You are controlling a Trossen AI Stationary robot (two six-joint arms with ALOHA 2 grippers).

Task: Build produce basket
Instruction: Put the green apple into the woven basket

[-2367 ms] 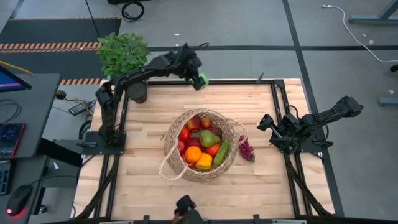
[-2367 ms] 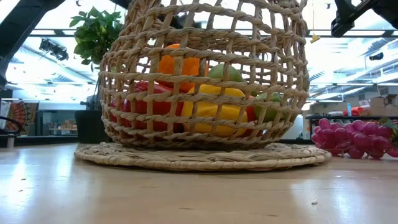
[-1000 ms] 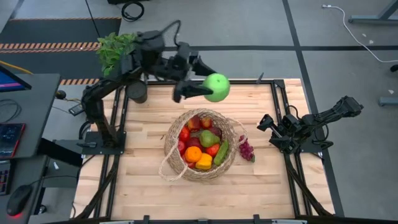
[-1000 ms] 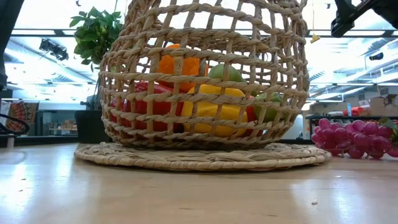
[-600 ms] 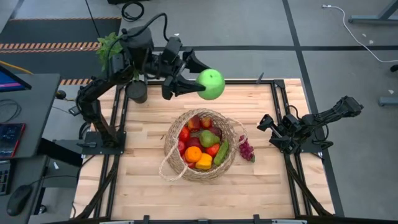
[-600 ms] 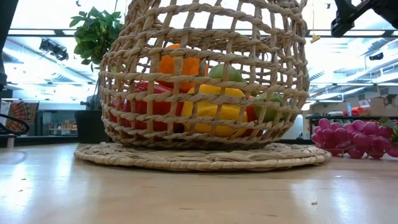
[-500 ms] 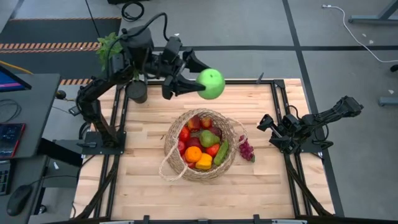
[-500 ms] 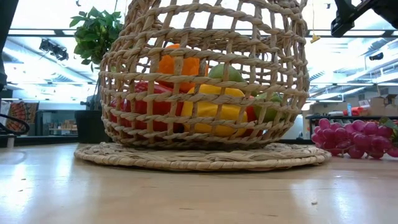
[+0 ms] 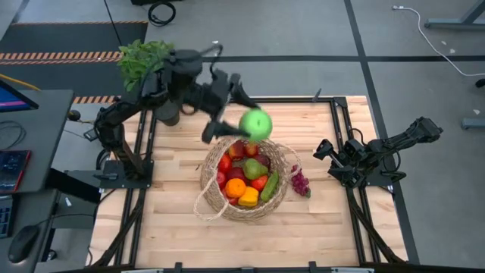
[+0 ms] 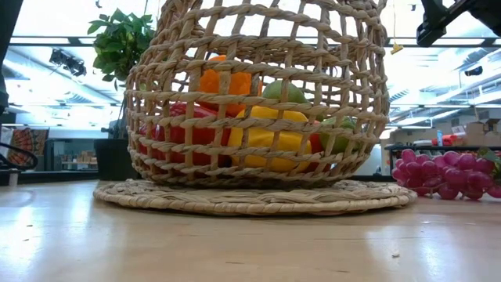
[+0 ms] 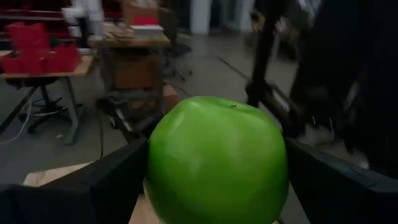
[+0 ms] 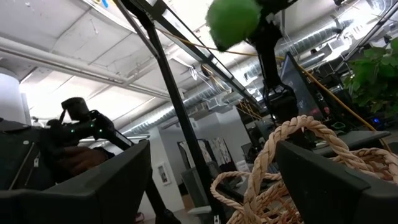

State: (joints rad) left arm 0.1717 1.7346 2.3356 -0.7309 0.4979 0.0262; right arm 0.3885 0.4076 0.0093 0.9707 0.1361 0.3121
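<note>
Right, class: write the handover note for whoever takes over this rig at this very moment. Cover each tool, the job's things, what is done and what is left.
Left tool: shut on the green apple, held in the air above the far rim of the basket.
Right tool: open, empty, parked at the table's right edge.
Done: the basket sits mid-table and already holds red, orange, yellow and green produce.
Left: lower the apple into the basket and release it; the purple grape bunch lies on the table just right of the basket.
</note>
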